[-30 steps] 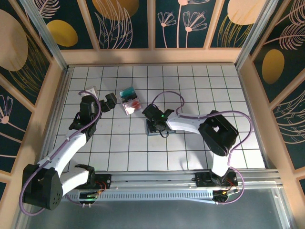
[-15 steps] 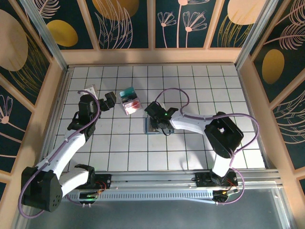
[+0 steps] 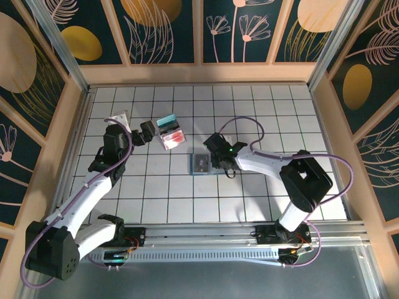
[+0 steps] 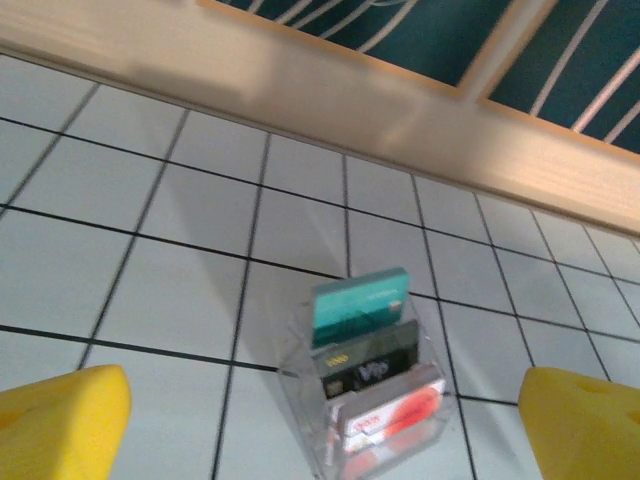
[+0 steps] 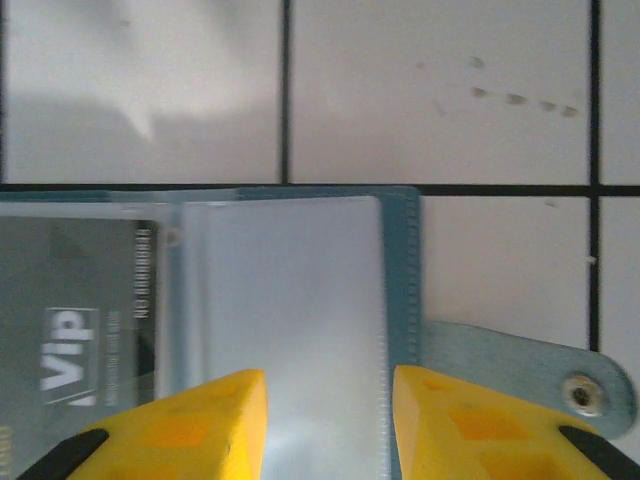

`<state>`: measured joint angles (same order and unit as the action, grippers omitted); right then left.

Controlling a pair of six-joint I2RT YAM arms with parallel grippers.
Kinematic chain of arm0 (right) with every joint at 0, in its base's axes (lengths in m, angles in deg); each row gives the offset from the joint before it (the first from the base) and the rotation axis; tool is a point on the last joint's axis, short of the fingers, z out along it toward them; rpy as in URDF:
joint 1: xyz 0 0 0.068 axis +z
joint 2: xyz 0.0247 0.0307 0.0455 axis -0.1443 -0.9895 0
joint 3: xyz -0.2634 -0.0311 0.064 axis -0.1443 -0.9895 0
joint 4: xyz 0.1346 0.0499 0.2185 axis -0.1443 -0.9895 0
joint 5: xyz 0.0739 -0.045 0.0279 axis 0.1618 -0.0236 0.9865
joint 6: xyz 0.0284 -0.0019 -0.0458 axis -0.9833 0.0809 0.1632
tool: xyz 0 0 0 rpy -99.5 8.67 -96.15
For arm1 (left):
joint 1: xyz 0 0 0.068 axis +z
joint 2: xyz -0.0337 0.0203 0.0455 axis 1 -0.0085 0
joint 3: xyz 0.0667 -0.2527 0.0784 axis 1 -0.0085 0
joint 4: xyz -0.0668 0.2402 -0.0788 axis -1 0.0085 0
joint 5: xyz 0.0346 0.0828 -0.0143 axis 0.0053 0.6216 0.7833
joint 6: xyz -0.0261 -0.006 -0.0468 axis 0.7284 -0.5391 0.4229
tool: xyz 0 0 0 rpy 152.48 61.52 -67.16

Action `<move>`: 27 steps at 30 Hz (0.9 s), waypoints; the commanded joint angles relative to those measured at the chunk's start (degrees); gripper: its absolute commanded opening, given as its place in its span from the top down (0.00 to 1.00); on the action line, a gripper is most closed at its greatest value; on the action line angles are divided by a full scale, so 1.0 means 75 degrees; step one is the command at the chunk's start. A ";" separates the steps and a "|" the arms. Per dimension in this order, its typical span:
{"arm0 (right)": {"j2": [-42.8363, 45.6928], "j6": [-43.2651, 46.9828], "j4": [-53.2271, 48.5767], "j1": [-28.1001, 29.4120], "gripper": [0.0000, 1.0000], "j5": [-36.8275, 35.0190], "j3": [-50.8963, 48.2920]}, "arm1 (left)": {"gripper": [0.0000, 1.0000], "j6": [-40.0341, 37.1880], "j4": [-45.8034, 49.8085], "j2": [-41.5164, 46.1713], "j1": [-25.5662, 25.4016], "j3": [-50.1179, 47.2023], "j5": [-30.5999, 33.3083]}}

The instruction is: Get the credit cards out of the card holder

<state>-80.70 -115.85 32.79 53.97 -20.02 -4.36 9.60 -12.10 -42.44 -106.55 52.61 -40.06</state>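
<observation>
Tiled table point(image 3: 268, 106) seen from above, with the left arm point(image 3: 93, 180) reaching toward the far left and the right arm point(image 3: 268, 163) bent in toward the centre. A clear stand point(image 3: 171, 132) sits just beside the left gripper point(image 3: 147, 130). The holder point(image 3: 201, 164) lies flat near the table's middle, close to the stand, with the right gripper point(image 3: 216, 161) at its right edge.

Left wrist view: the left gripper point(image 4: 322, 420) has its jaws spread wide. Its yellow fingers point(image 4: 60, 425) are at the lower corners and grip nothing. The stand point(image 4: 300, 370) is between and ahead of them, holding a teal card point(image 4: 360, 305), a black card point(image 4: 365, 368) and a red-pink card point(image 4: 395, 415) in steps.

Right wrist view: the right gripper point(image 5: 330, 420) has its jaws parted by a narrow gap over a clear pocket of the open holder point(image 5: 290, 300). Whether they touch it cannot be told. A grey VIP card point(image 5: 80, 310) sits in the pocket to the left, and a snap tab point(image 5: 530, 370) projects to the right
</observation>
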 commanded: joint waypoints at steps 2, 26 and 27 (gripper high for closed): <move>0.0307 -0.0206 0.0177 -0.0263 0.62 -0.0026 -0.0369 | 0.01 -0.0063 0.0161 -0.0007 -0.0659 0.0004 0.0270; 0.1366 -0.0151 0.1452 -0.1006 0.68 0.1885 -0.0791 | 0.01 0.1324 0.0012 -0.2775 -0.3447 -0.0024 0.1331; 0.1328 -0.0182 0.1540 -0.1003 0.68 0.2015 -0.0781 | 0.01 0.1411 0.0043 -0.2904 -0.3447 0.0044 0.1319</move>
<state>-71.04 -116.68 40.76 46.54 -10.03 -11.07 17.18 -10.64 -62.42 -132.23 52.15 -30.16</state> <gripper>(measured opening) 0.324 0.988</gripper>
